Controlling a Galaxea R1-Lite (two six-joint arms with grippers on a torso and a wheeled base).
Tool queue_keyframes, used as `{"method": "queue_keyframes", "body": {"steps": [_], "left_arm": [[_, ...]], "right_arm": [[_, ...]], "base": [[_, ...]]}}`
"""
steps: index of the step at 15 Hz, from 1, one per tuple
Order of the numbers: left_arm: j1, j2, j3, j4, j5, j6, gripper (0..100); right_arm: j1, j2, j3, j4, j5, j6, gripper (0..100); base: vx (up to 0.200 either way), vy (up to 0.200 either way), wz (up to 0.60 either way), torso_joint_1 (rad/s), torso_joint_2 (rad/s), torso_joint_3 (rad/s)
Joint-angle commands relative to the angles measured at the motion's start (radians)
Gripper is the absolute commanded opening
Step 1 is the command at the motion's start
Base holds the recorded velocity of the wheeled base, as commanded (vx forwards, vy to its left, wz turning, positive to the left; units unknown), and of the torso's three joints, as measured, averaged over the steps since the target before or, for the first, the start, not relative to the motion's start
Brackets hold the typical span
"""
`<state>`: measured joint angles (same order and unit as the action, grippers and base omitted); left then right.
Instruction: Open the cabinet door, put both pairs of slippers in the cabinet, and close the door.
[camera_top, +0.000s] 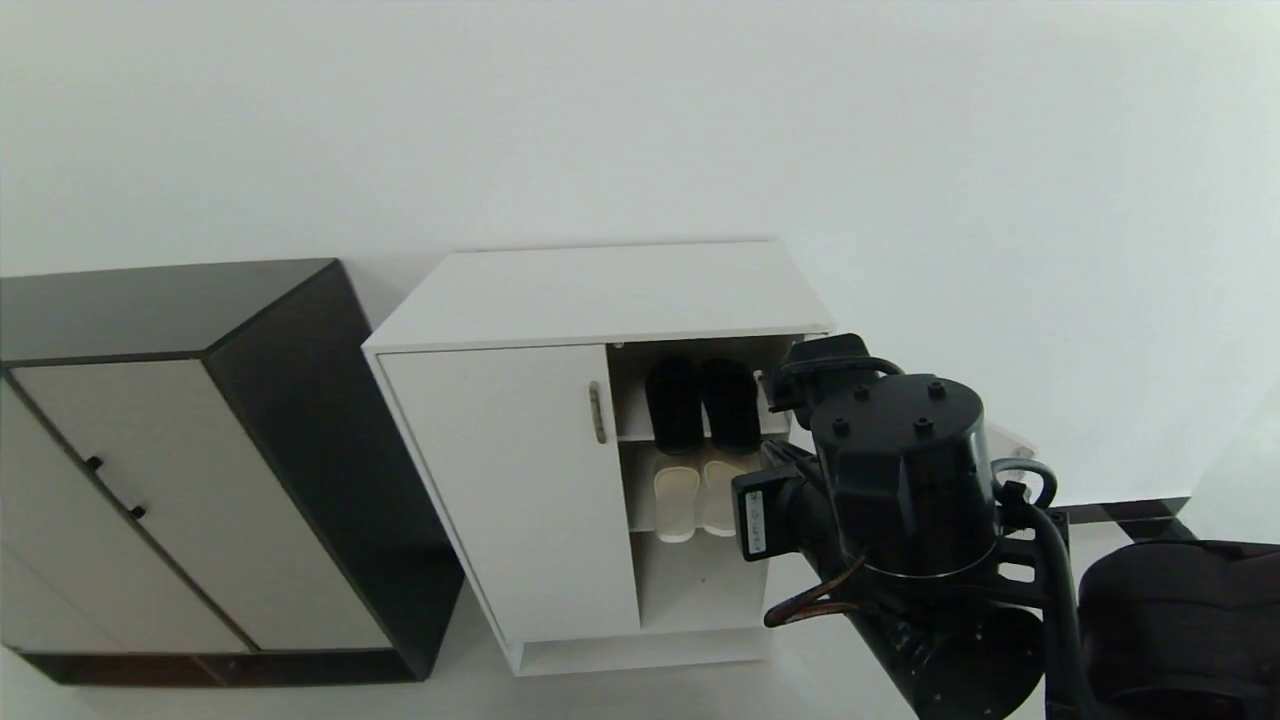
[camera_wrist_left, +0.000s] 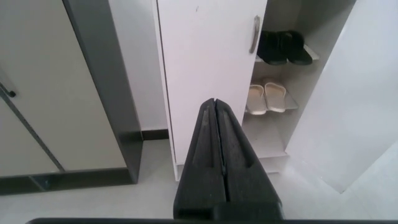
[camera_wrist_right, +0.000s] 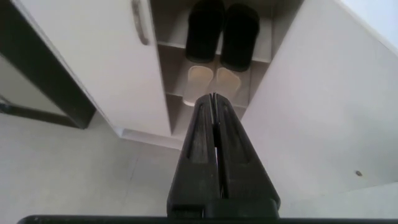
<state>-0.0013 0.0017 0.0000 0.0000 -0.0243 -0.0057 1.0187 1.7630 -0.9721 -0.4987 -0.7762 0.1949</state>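
Inside cabinet (camera_top: 600, 290), blk slippers (camera_top: 703, 405) shelved above white pair (camera_top: 697, 497), door (camera_wrist_right: 323, 99) open.

Head looks down; wrists, seemingly nearer, share cabinet (camera_top: 510, 480).

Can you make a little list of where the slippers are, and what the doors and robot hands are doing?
cabinet: white, against the wall
right door: open
left door: shut
black slippers: side by side on the top shelf
white slippers: side by side on the shelf below
left gripper: shut, holding nothing
right gripper: shut, holding nothing
dark cabinet: left of the white one
left to do: close the right door
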Motion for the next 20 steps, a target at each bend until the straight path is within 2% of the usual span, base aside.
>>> {"method": "queue_keyframes", "body": {"steps": [1,3,5,7,10,13,16,20], "left_arm": [[0.0,0.001,0.0,0.0,0.0,0.0,0],[0.0,0.0,0.0,0.0,0.0,0.0,0],[0.0,0.001,0.0,0.0,0.0,0.0,0],[0.0,0.001,0.0,0.0,0.0,0.001,0],[0.0,0.001,0.0,0.0,0.0,0.001,0],[0.0,0.001,0.0,0.0,0.0,0.001,0],[0.0,0.001,0.0,0.0,0.0,0.0,0],[0.0,0.001,0.0,0.0,0.0,0.001,0]], "right_arm": [[-0.003,0.0,0.001,0.002,0.0,0.0,0],[-0.006,0.0,0.0,0.002,0.0,0.0,0],[-0.068,0.001,-0.007,-0.003,0.005,-0.018,0],[-0.143,-0.007,-0.045,0.005,0.109,-0.022,0],[-0.287,0.026,-0.212,0.1,0.225,-0.015,0],[-0.371,0.076,-0.367,0.209,0.291,-0.002,0],[-0.405,0.121,-0.404,0.207,0.295,-0.002,0],[-0.462,0.188,-0.436,0.174,0.302,0.0,0]], "base": [[0.0,0.0,-0.6,0.007,0.0,0.007],[0.0,0.0,-0.6,0.012,0.0,-0.005],[0.0,0.0,0.0,0.0,0.0,0.0],[0.0,0.0,0.0,0.0,0.0,0.0],[0.0,0.0,0.0,0.0,0.0,0.0],[-0.067,0.0,0.0,-0.001,0.0,-0.002],[-0.2,0.0,0.0,0.004,0.0,0.002],[0.0,0.0,0.0,0.0,0.0,0.0]]}}
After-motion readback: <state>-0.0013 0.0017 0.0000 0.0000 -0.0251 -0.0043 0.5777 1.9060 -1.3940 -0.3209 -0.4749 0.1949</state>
